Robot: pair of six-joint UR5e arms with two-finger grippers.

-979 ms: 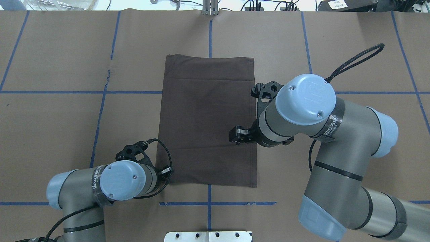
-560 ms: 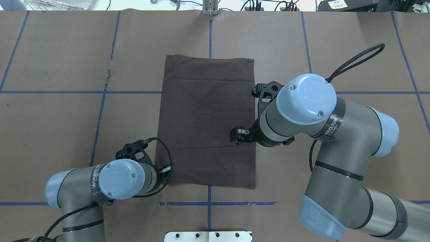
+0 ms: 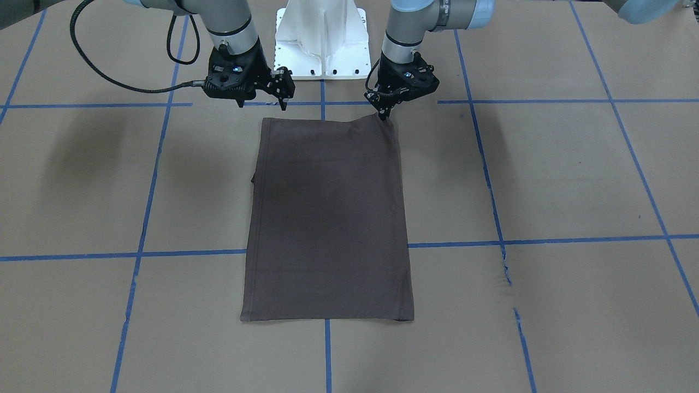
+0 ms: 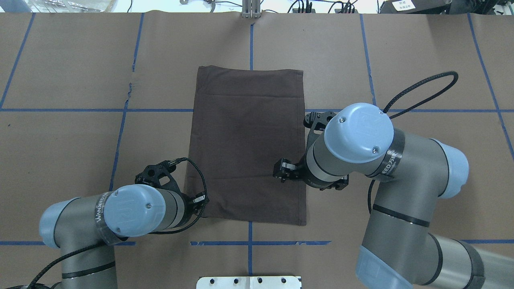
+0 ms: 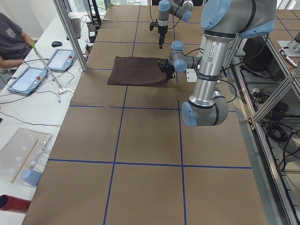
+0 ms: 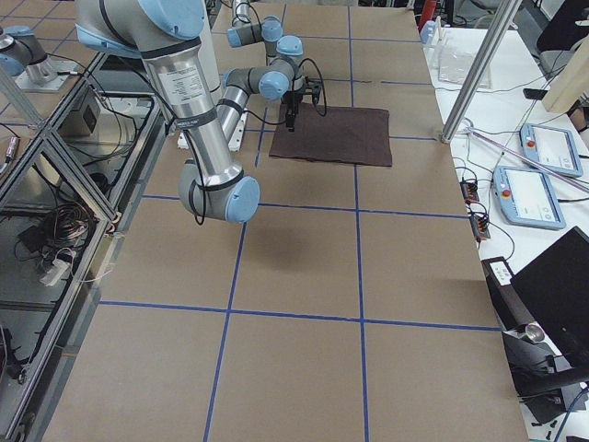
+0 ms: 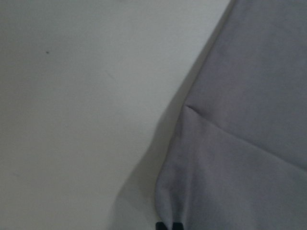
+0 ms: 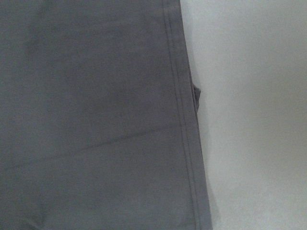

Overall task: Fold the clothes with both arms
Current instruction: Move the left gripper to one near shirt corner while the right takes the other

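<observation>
Overhead exterior view: T-shirt sits mid-worktop, already folded into a long rectangle. Left gripper pinches the corner by the robot-side edge (slightly lifted). Right gripper hovers above the opposite corner; its jaws are wide open. Crosswise folds left, I'd guess.

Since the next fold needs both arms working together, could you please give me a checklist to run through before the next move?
1. Is the left tool shut on the corner of the shirt nearest the robot? Ok: the wrist view shows cloth bunched at its tips.
2. Is the right tool gripping the shirt? Not ok: it hangs open above the shirt's right edge, holding nothing.
3. Is the shirt flat and squared on the table? Ok, apart from the pinched corner.
4. Is the left arm's cable clear of the cloth? Cannot tell: from overhead its loop overlaps the shirt's edge.
</observation>
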